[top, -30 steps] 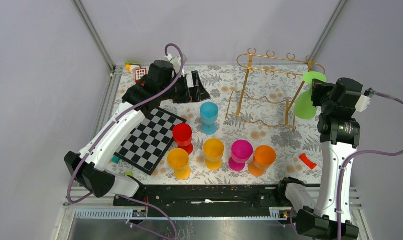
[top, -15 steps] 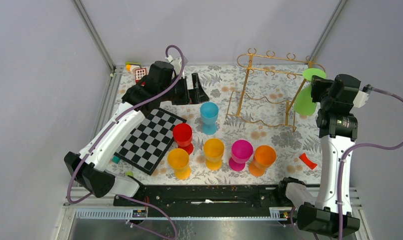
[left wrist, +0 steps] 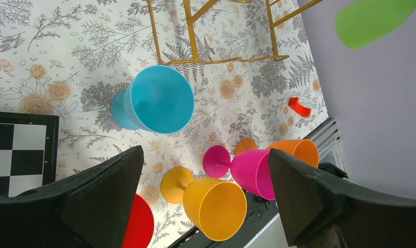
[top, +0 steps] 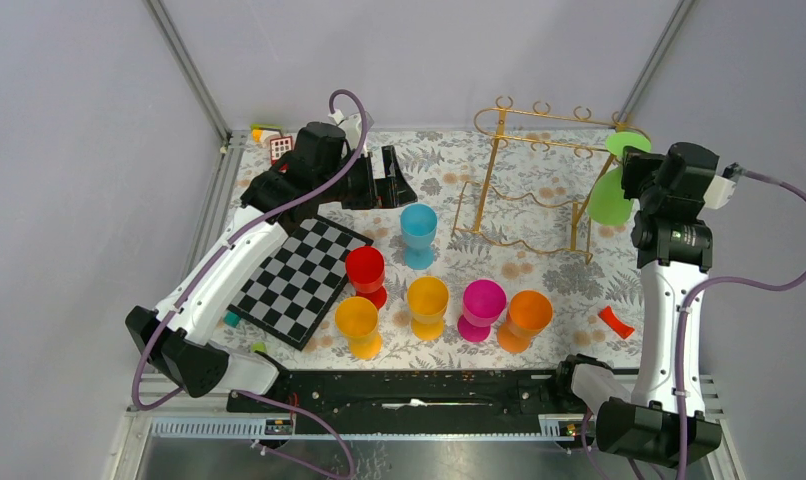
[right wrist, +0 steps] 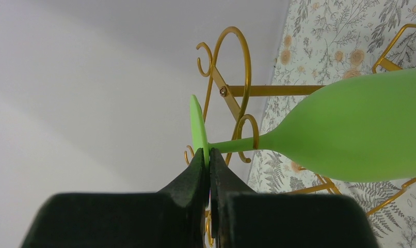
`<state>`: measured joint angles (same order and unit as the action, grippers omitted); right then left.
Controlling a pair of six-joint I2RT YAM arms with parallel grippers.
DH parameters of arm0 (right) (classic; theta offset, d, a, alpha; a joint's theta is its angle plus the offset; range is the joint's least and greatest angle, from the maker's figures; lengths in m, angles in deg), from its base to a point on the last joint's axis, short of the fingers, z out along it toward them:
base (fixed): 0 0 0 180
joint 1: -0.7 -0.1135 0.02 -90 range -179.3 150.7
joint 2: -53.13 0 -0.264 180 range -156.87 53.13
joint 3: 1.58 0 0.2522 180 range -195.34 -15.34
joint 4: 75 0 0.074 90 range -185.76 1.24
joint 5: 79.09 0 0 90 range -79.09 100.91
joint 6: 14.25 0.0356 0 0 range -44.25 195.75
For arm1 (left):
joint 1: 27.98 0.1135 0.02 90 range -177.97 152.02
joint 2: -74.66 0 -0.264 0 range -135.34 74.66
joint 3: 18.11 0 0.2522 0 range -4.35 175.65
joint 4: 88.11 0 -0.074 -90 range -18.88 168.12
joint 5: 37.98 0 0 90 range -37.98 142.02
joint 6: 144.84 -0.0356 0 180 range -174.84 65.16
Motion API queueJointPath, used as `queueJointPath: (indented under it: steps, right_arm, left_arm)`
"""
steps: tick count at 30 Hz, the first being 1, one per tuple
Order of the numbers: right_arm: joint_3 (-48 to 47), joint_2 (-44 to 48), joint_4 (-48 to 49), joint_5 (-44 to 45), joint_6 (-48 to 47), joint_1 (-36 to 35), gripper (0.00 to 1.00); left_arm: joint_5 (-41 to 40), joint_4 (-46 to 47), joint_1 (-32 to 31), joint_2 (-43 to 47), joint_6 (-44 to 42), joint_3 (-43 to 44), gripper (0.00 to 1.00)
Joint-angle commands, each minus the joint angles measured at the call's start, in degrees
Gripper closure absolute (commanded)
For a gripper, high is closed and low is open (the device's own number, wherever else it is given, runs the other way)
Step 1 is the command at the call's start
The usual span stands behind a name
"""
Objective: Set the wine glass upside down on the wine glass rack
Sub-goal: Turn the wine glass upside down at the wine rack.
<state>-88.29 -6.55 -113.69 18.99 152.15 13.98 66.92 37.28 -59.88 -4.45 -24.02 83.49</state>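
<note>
R tool [right wrist: 208, 157] hides wine glass [right wrist: 350, 132] foot edge.

You see the wine glass [right wrist: 361, 134] in smooth, matt green plastic. The rack [right wrist: 278, 90] is thin metal wire with a glossy gold finish. The table cover [left wrist: 66, 46] looks like matt printed cloth. The right gripper [right wrist: 209, 155] is matt black plastic.

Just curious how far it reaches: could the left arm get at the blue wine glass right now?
Probably yes. The left claw is open, the blue wine glass stands upright just ahead of it, and nothing lies between them.
</note>
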Motion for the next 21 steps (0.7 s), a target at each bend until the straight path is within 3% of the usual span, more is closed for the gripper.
queueJointPath:
  steps: [1,13,21]
  right_arm:
    - [0.2,-0.4,4.1,1.3,0.7,0.3,1.0]
    - [1.8,-0.1,4.2,0.8,0.5,0.3,1.0]
    - [3.8,1.6,4.2,0.6,0.5,0.3,0.8]
  left_arm:
    - [-1.0,1.5,0.4,2.0,-1.2,2.5,0.01]
    - [-1.2,1.5,0.4,2.0,-1.3,2.2,0.01]
    - [-1.0,1.5,0.4,1.9,-1.3,2.2,0.01]
